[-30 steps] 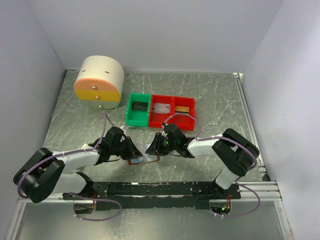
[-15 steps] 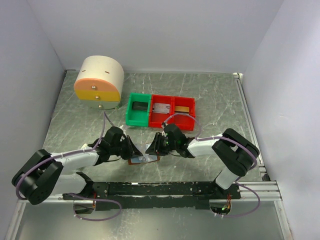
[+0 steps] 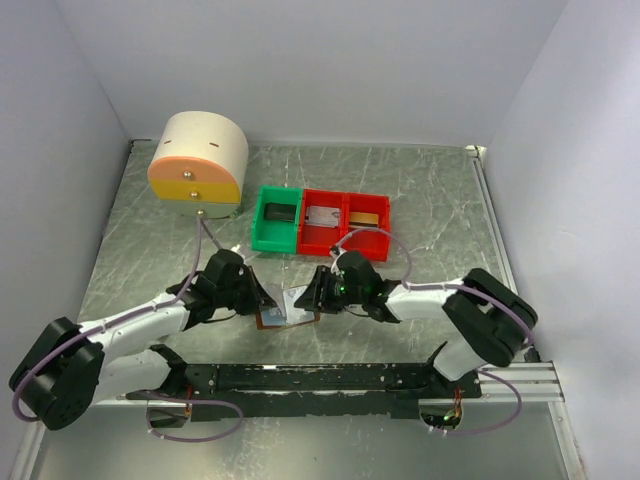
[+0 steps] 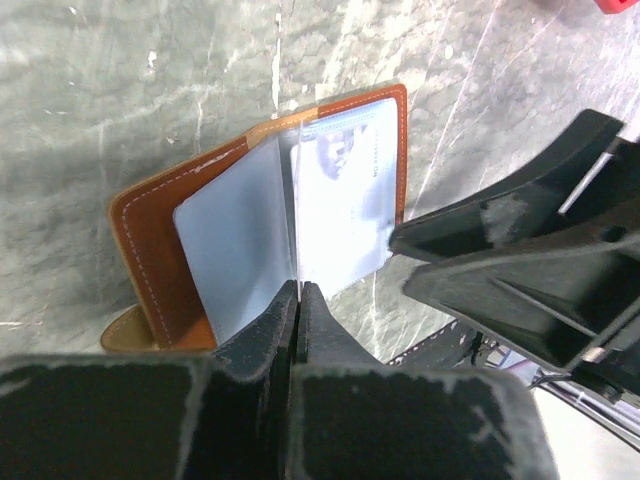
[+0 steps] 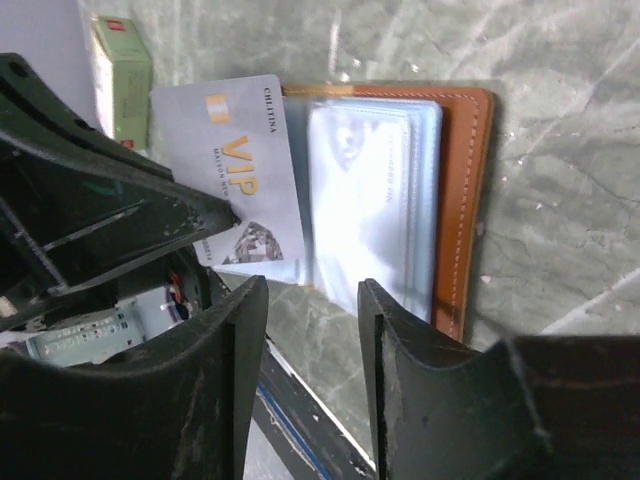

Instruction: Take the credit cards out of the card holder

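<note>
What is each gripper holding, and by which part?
The left gripper pinches a grey VIP card by its edge; the right gripper is open, holding nothing.

It was plainly a robotics lab, a small test cell boxed in for recording. Plain white walls (image 3: 300, 60) closed off three sides of a table (image 3: 430, 200) covered in a marbled grey sheet. The left arm (image 3: 140, 325) and the right arm (image 3: 440, 295), both white and black machines, were bolted to a black rail (image 3: 320, 378) at the near edge, with lilac cables (image 3: 205, 245) looping off them. The props looked staged: a green bin (image 3: 258, 218), red bins (image 3: 345, 215) and a small rounded drawer unit (image 3: 198, 160) set toward the back.
</note>
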`<state>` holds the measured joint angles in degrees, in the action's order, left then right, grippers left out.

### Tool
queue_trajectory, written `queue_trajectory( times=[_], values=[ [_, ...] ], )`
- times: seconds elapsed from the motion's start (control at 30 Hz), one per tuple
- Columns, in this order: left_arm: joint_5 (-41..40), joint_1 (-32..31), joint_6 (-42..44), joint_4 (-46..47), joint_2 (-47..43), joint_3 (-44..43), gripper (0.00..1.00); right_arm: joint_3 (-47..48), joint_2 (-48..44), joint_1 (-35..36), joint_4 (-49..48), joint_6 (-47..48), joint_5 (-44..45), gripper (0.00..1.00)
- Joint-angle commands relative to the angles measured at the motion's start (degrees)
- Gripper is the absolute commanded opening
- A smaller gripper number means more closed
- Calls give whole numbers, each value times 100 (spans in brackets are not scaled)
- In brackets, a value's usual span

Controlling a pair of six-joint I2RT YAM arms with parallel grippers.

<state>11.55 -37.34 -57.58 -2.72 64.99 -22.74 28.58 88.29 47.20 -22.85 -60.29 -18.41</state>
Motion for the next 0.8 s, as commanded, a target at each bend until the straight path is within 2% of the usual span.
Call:
queue_trajectory(
  times=[0.0,0.07,0.13,0.53,0.63,0.77],
  values=[
    [-481,-27,384,-678,-424,-302,7,-107,-782,-61,139,329,430,45],
    [-578,-27,456,-728,-694,-306,7,-214,-1202,-62,257,420,688,56],
    [-610,-27,563,-769,-927,-343,7,-314,-1669,-78,417,510,961,60],
    [-460,-27,1247,-652,-1583,-879,7,-729,-3357,-243,1042,1310,2332,63],
    [-295,-21,1445,-456,-1659,-942,7,-661,-3517,-759,1364,1390,1731,63],
    [264,-27,1578,107,-1636,-879,7,-893,-3476,-1570,609,1110,119,64]
  ],
)
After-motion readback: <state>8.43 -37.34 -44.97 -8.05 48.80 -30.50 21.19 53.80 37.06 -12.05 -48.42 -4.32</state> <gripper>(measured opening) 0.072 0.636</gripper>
